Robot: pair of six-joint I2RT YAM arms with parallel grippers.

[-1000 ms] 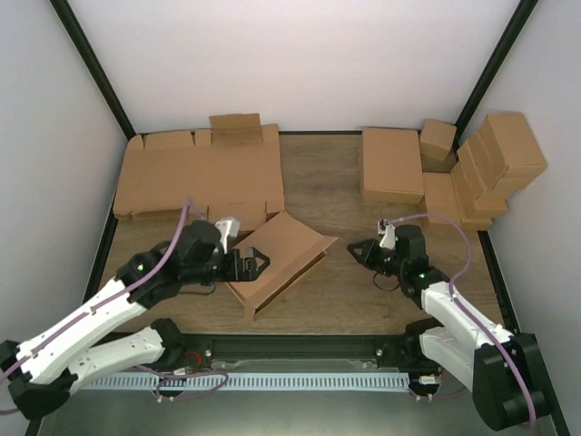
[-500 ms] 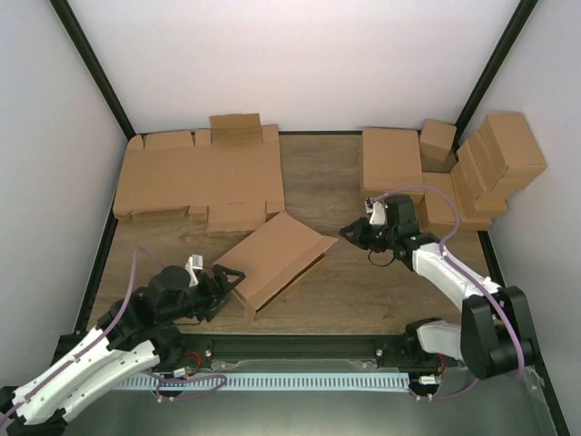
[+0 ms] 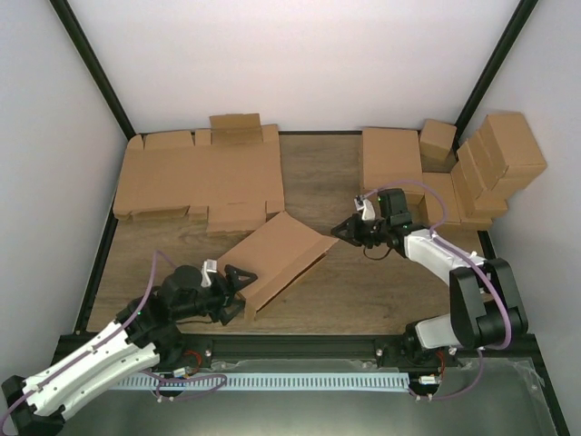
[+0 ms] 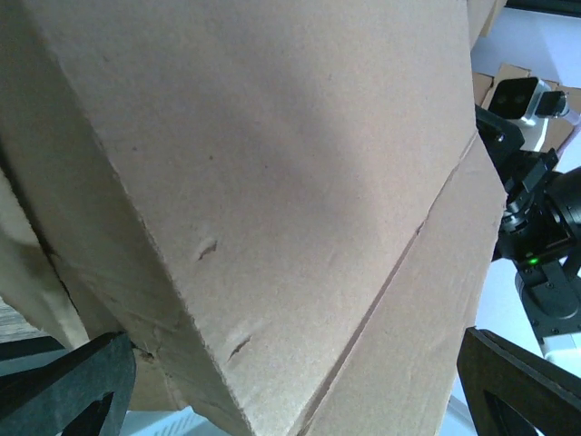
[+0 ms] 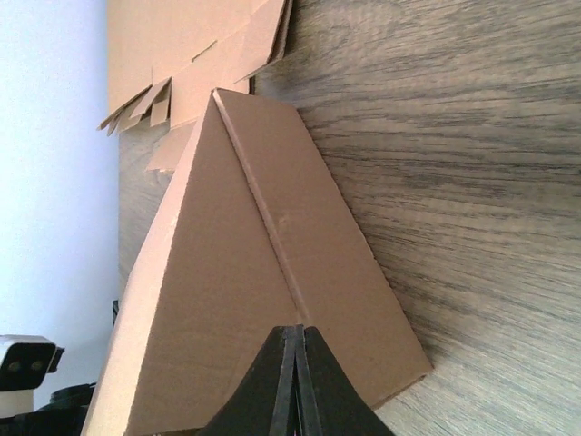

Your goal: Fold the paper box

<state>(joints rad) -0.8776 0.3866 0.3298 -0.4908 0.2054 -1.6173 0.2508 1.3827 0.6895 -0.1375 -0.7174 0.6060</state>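
Left gripper (image 3: 234, 291): jaws spread to full width, holding nothing. The paper box (image 3: 277, 259) lies directly ahead, its end just beyond the fingertips. Right gripper (image 3: 339, 231): fingers pressed together, empty, tip just beside the box's opposite corner. Contact cannot be confirmed.
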